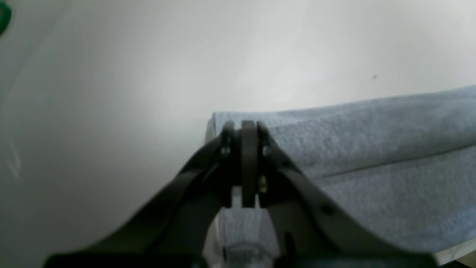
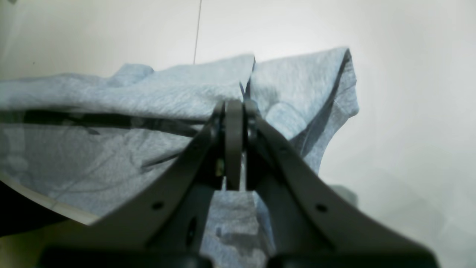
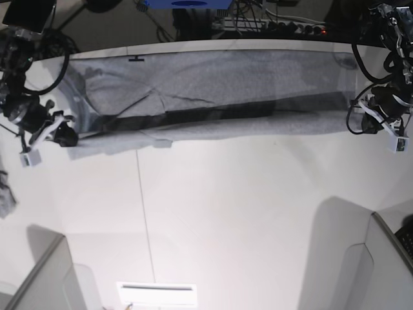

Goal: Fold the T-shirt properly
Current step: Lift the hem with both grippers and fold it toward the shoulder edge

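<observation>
The heather-grey T-shirt is stretched sideways across the far part of the white table, with a dark band running along its middle. On the right of the base view, my left gripper is shut on one end of it. The left wrist view shows the jaws of the left gripper pinched together on a corner of the T-shirt. At the left of the base view, my right gripper is shut on the other end. In the right wrist view the right gripper clamps bunched, creased fabric of the T-shirt.
A small grey cloth scrap lies at the table's left edge. A white sheet sits at the near edge. Grey panels rise at the near left and near right corners. Cables and a power strip run behind the table.
</observation>
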Robot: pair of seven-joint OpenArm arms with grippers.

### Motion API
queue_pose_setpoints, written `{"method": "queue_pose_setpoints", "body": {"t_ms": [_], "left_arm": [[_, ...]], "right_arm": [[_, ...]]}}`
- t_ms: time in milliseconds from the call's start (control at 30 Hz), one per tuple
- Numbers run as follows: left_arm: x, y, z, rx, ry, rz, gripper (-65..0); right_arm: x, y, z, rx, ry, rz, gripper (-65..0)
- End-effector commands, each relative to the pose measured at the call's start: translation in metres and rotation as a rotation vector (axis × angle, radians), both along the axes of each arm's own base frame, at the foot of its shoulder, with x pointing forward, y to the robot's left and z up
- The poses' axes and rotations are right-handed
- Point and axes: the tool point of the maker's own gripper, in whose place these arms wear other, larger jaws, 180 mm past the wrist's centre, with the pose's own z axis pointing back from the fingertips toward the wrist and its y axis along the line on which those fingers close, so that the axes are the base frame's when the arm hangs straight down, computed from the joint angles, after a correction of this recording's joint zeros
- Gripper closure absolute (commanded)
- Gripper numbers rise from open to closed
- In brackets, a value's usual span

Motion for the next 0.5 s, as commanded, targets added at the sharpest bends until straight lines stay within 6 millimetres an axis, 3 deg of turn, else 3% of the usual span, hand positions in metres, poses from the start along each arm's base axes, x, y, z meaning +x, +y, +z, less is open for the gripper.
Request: {"method": "queue_pose_setpoints", "body": {"t_ms": [0,267,467], "left_arm": [[0.008,0.004,0.014,0.024,-0.047,-0.005,0.0],[-0.009,0.002,0.001,0.023,0.008,-0.01,0.0],[-0.018,0.003,-0.004,0.023,0.033,-0.009,0.0]], "right_arm": [[0.004,-0.008,0.015,-0.02,-0.045,-0.007,0.0],[-0.011,-0.018,0.023,-0.037,-0.016,-0.049,0.0],[-0.025,-0.01,0.021,-0.052,0.006,-0.026,0.0]]}}
